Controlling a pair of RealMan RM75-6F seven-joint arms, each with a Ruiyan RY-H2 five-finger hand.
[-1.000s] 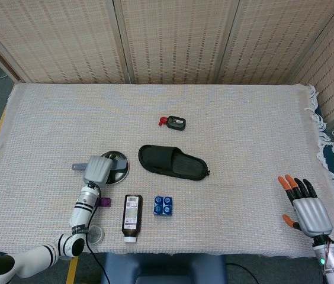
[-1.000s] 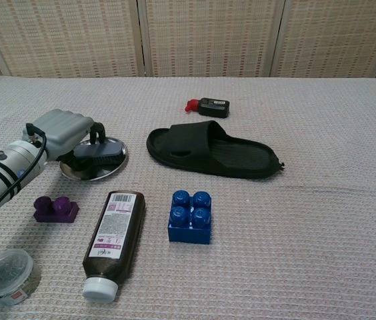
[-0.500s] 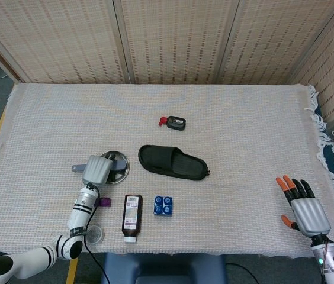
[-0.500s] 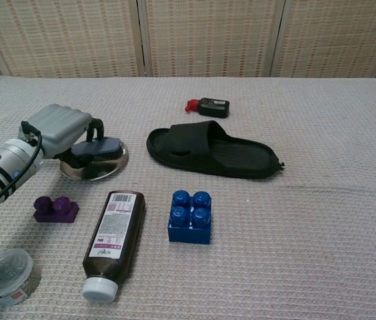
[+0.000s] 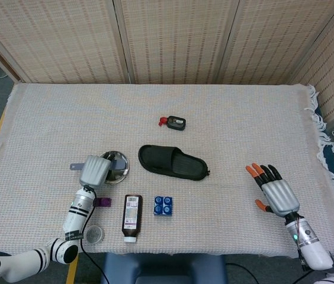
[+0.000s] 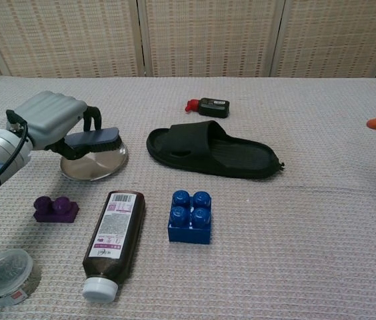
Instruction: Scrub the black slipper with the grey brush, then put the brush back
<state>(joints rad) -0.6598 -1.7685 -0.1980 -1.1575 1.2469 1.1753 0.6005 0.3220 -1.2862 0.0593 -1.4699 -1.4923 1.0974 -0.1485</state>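
The head view looked steeply down from high at the near edge, taking in the whole table and the far screens. The chest view sat low and close, facing far across the near-left cloth. Both shared the slipper and dish.

Black slipper: open-toed slide, lying sole-down on the cloth-covered counter, toe strap toward the left, heel toward the right. Grey brush: held level in the left hand, bristles down, raised just above a round metal dish.
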